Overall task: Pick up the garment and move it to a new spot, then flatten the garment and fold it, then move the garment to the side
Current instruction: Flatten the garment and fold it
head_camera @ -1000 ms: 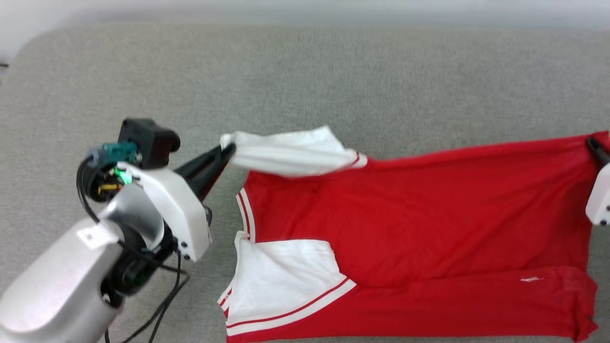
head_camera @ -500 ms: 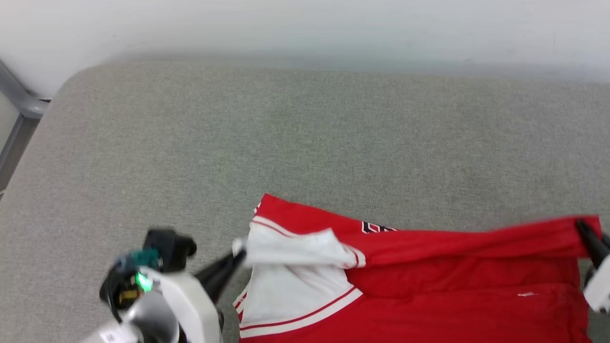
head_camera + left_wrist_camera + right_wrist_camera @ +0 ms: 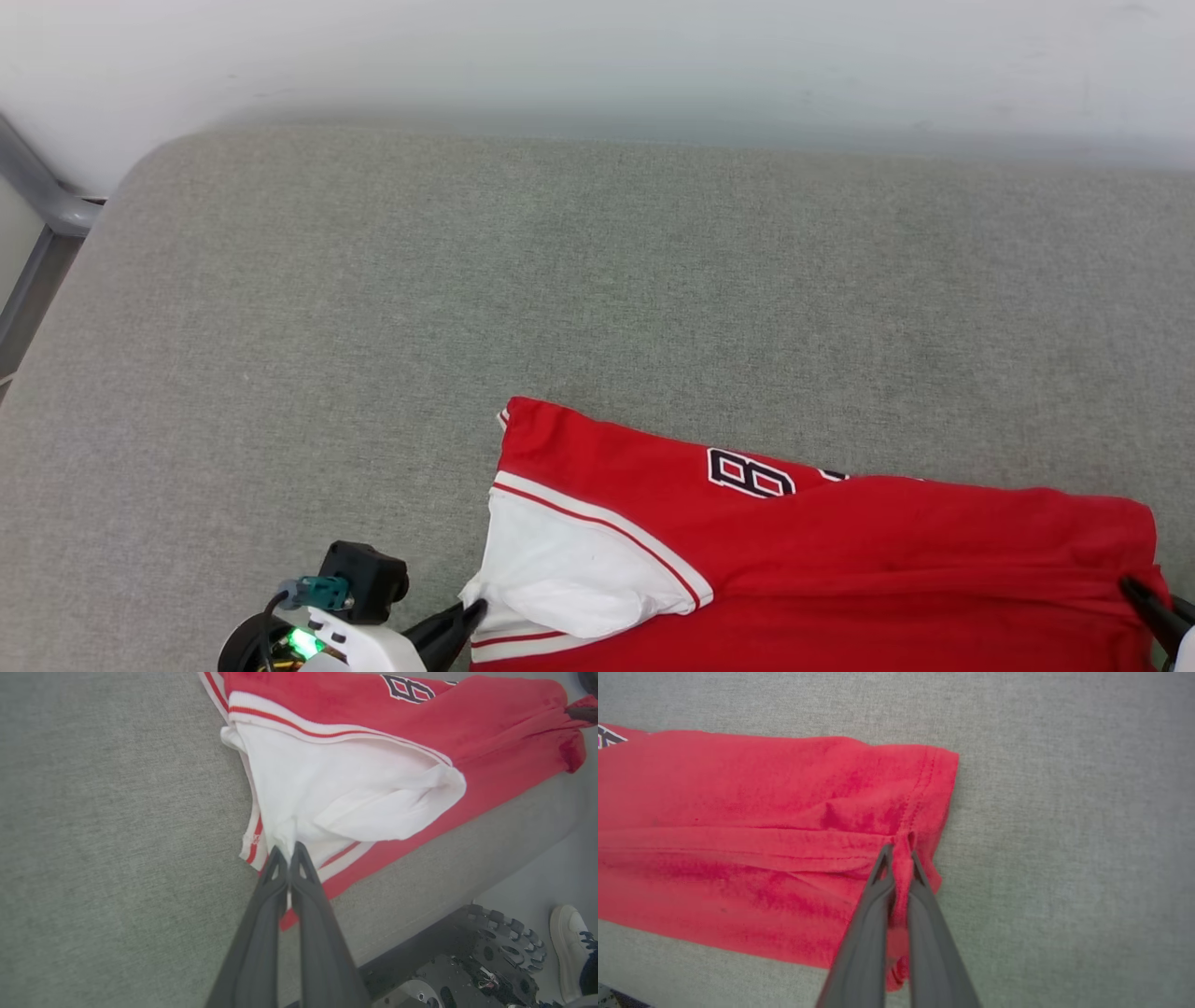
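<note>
garment (image 3: pixel 887 551) lies half-folded at near edge of grey pad (image 3: pixel 597 280), left gripper (image 3: pixel 286 851) clamped on white sleeve (image 3: pixel 327 779), right gripper (image 3: pixel 900 851) clamped on red hem (image 3: pixel 927 788), light limp jersey, likely sags between grips, so hold corners taut

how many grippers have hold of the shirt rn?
2. The left gripper is shut on the white sleeve at one end of the shirt; the right gripper is shut on the red hem at the other end.

Your table (image 3: pixel 373 280) is covered in grey fabric, its corner rounded. The red-and-white garment (image 3: pixel 840 541) lies on it, folded lengthwise, along the table's near edge.
</note>
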Robot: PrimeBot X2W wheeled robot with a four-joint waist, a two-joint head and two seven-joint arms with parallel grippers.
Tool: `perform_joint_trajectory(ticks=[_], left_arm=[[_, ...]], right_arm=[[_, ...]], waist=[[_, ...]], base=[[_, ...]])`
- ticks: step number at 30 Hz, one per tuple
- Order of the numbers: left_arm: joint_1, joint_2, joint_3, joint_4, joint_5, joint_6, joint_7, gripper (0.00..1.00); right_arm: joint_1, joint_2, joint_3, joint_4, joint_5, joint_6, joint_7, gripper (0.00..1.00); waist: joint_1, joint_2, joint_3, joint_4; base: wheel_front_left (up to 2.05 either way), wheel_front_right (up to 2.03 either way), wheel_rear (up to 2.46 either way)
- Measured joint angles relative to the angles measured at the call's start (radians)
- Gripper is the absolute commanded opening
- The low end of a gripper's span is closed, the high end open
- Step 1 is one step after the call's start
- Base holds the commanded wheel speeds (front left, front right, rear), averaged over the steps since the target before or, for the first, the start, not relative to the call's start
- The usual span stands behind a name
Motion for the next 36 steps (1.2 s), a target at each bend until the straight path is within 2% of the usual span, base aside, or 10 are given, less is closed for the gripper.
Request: perform_joint_trajectory(ticks=[4,5,6,7,8,9,15,22,30,36], left_arm=[[-0.015,-0.018,-0.017,0.051,0.024,-0.016,-0.015,0.0],[-0.019,-0.023,-0.018,0.063,0.027,-0.018,-0.017,0.0],[-0.021,-0.03,-0.019,0.072,0.026,-0.02,-0.021,0.0],[-0.024,-0.036,-0.021,0.079,0.026,-0.023,-0.021,0.46],[-0.024,-0.04,-0.024,0.086,0.026,-0.026,-0.022,0.87],[-0.024,-0.042,-0.026,0.093,0.026,-0.026,-0.025,1.0],[-0.007,-0.052,-0.027,0.1,0.027,-0.021,-0.053,1.0],[0.006,-0.044,0.045,0.015,0.031,0.04,-0.157,1.0],[0.018,-0.057,0.151,-0.022,0.06,0.124,-0.334,1.0],[0.029,-0.094,0.194,0.015,0.071,0.131,-0.392,1.0]], right_arm=[[-0.004,-0.04,0.048,0.013,-0.001,0.0,-0.021,0.0],[-0.006,-0.051,0.061,0.017,-0.001,0.0,-0.024,0.09],[-0.007,-0.059,0.074,0.021,-0.002,0.0,-0.03,0.51],[-0.008,-0.067,0.083,0.028,-0.003,0.0,-0.037,1.0],[-0.009,-0.077,0.094,0.034,-0.003,0.0,-0.042,1.0],[-0.009,-0.085,0.103,0.038,-0.003,0.0,-0.045,1.0],[-0.009,-0.116,0.114,0.026,0.03,0.0,-0.049,1.0],[-0.01,-0.098,0.029,-0.086,0.102,0.0,0.041,1.0],[-0.034,0.071,-0.139,-0.131,-0.025,0.0,0.239,1.0],[-0.081,0.204,-0.233,-0.11,-0.179,0.0,0.333,1.0]], waist=[[0.0001,0.0,0.01,-0.005],[0.0001,0.0,0.012,-0.006],[0.0001,0.0,0.013,-0.007],[0.0001,0.0,0.013,-0.008],[0.0002,-0.0001,0.012,-0.008],[0.0001,0.0,0.01,-0.009],[0.0001,0.0,-0.021,-0.015],[0.0001,0.0,-0.069,-0.018],[0.0001,0.0,-0.066,-0.014],[0.0002,0.0,-0.027,-0.006]], base=[[0.0,0.0,0.0],[0.0,0.0,0.0],[0.0,0.0,0.0],[0.0,0.0,0.0],[0.0,0.0,0.0],[0.0,0.0,0.0],[0.0,0.0,0.0],[0.0,0.0,0.0],[0.0,0.0,0.0],[0.0,0.0,0.0]])
